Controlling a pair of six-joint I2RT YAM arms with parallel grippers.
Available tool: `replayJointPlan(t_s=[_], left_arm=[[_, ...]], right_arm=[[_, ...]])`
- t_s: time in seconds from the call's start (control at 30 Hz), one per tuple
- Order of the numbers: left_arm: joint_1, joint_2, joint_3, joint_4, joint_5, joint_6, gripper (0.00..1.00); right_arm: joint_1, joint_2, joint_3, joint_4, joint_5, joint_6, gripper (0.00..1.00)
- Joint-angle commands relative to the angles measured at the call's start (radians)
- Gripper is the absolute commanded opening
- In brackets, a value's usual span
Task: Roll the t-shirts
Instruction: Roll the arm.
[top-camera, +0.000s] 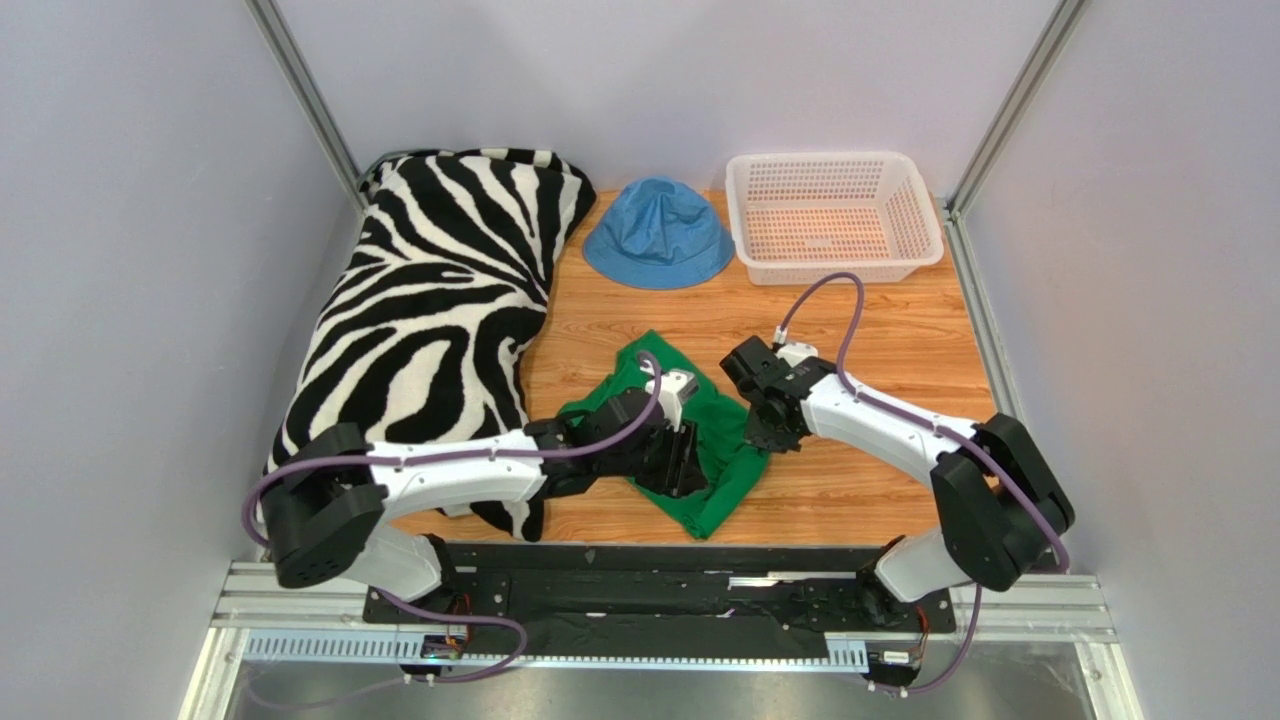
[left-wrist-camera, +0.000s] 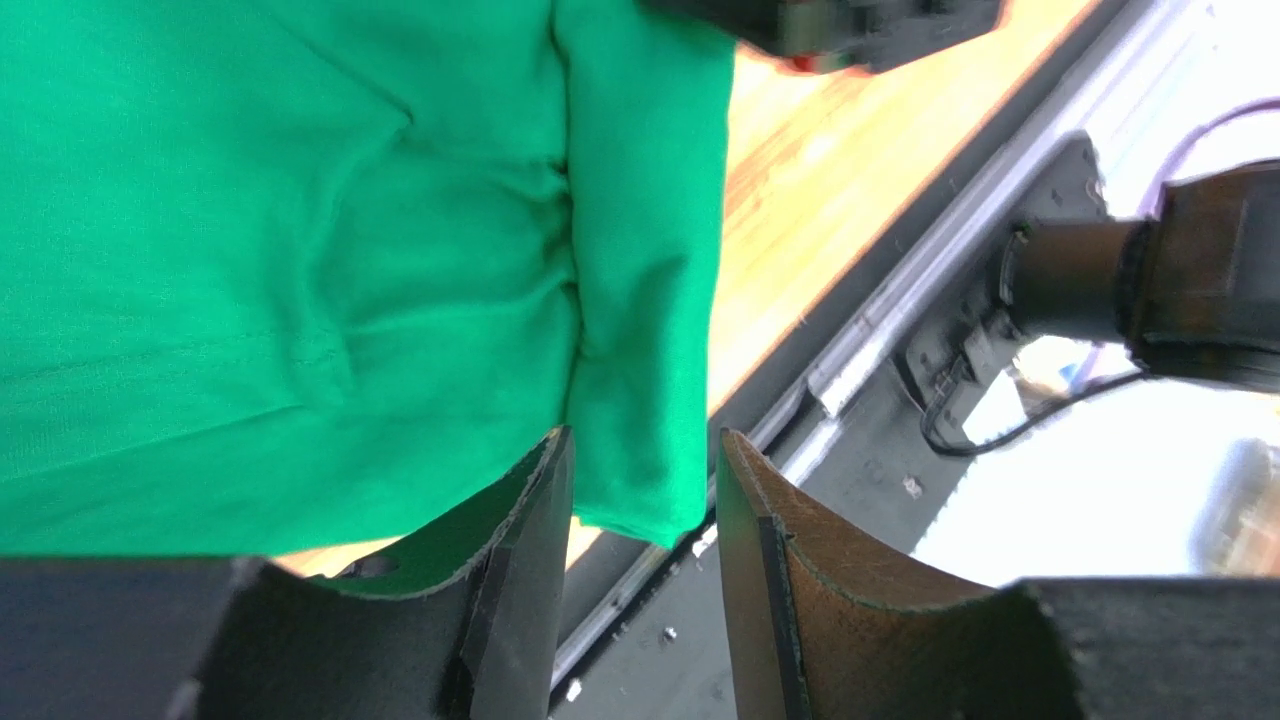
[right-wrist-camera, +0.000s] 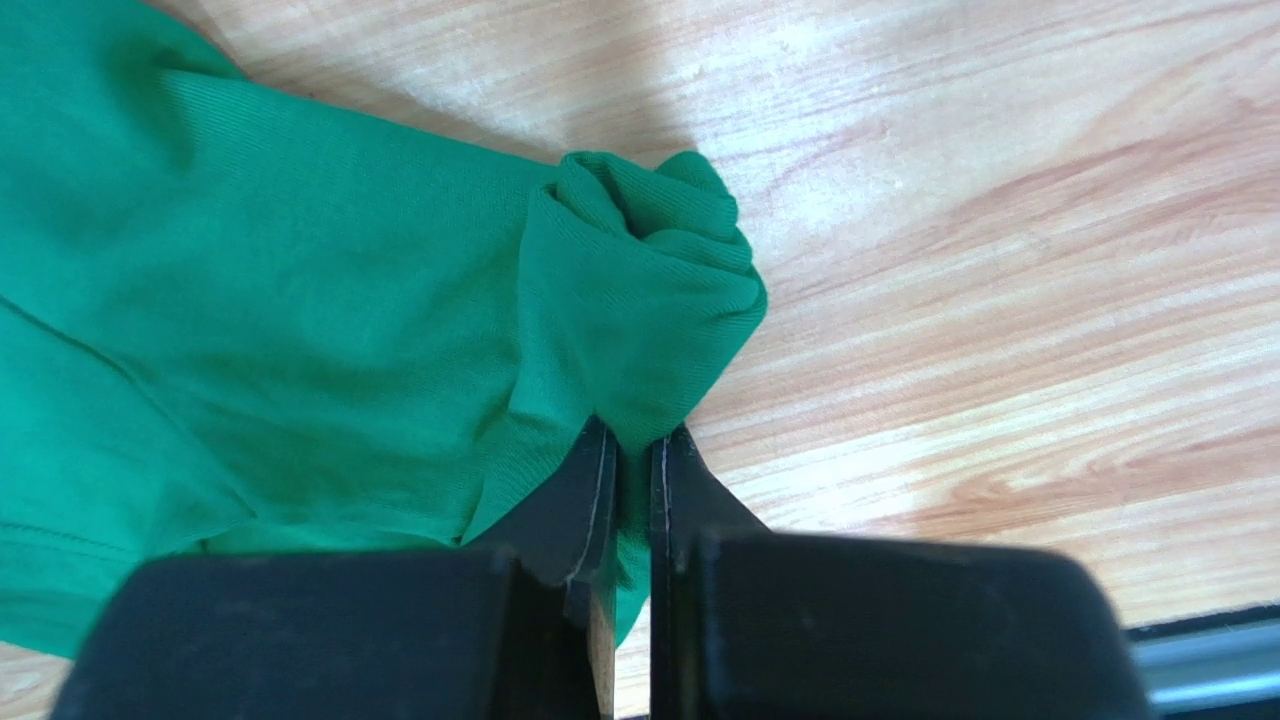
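Two pincers meet over one bright green cotton t-shirt (top-camera: 730, 474), which lies crumpled close to the middle of the near edge of the wooden tabletop (top-camera: 887, 330). From above, much of the shirt is hidden under the arms, so its outline cannot be made out whole.

Nearest, the left pincer (top-camera: 673, 447) sits over the shirt's near part. In the left wrist view, the left pincer (left-wrist-camera: 643, 450) is released. Its two dark fingers stand apart, and a folded edge of the shirt (left-wrist-camera: 301, 270) hangs down into the gap. Whether the cloth touches either finger is hard to tell.

Just beyond, the right pincer (top-camera: 759, 405) is at the shirt's right side. In its own view, the right pincer (right-wrist-camera: 634, 443) is clenched on a bunched fold of the shirt (right-wrist-camera: 301, 300), with green cloth showing in the narrow slit between the fingers.

Along the left edge lies a black-and-white zebra-striped pillow (top-camera: 436, 300), its near end covered by the left arm. At the far edge sits a blue bucket hat (top-camera: 658, 228). A white plastic lattice basket (top-camera: 827, 273) fills the far right corner.
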Motion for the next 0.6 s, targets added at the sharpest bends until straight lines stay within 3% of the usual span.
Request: replayJointPlan(t_s=[0.0, 0.13, 0.27, 0.37, 0.57], left_arm=[[-0.126, -0.097, 0.031, -0.068, -0.364, 0.117, 0.47], [-0.279, -0.048, 0.127, -0.166, -0.611, 0.179, 0.48], [-0.387, 0.105, 0.245, -0.26, -0.879, 0.214, 0.49], [-0.44, 0.218, 0.342, -0.31, -0.962, 0.254, 0.58], [-0.491, 0.353, 0.433, -0.315, -1.018, 0.332, 0.59]], right_arm=[[0.003, 0.057, 0.077, -0.083, 0.008, -0.014, 0.0], [0.004, 0.106, 0.12, -0.117, -0.018, -0.008, 0.0], [0.012, 0.154, 0.16, -0.151, -0.03, -0.012, 0.0], [0.013, 0.177, 0.182, -0.169, -0.035, -0.014, 0.0], [0.013, 0.183, 0.183, -0.174, -0.041, -0.009, 0.0]])
